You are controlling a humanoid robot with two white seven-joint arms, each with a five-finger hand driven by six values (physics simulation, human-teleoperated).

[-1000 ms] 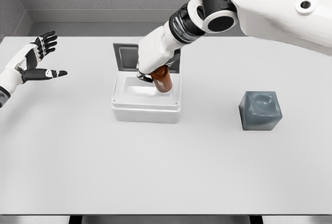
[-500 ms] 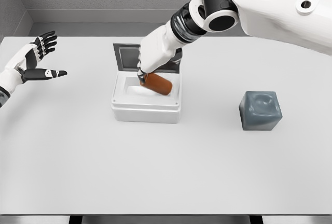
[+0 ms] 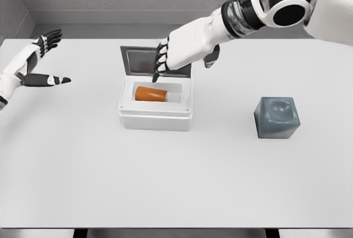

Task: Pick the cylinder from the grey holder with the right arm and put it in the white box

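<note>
Cylinder [image 3: 150, 93], orange-brown, lies on its side inside the white box [image 3: 155, 118], with the right hand [image 3: 179, 53] poised just above the box's far edge, fingers [image 3: 160, 61] loosely spread, pointing down and holding nothing. The right arm [image 3: 259, 12] reaches in from the upper right of the head view, crossing above the table [image 3: 176, 183]. Behind the box, its dark-lined lid [image 3: 135, 59] stands open, partly hidden by the hand. Well to the right of the box sits the grey holder [image 3: 277, 117], a dark cube with a hollow top. At the far left edge, the left hand [image 3: 34, 64] hovers over the table with fingers spread wide and thumb extended, gripping nothing.
</note>
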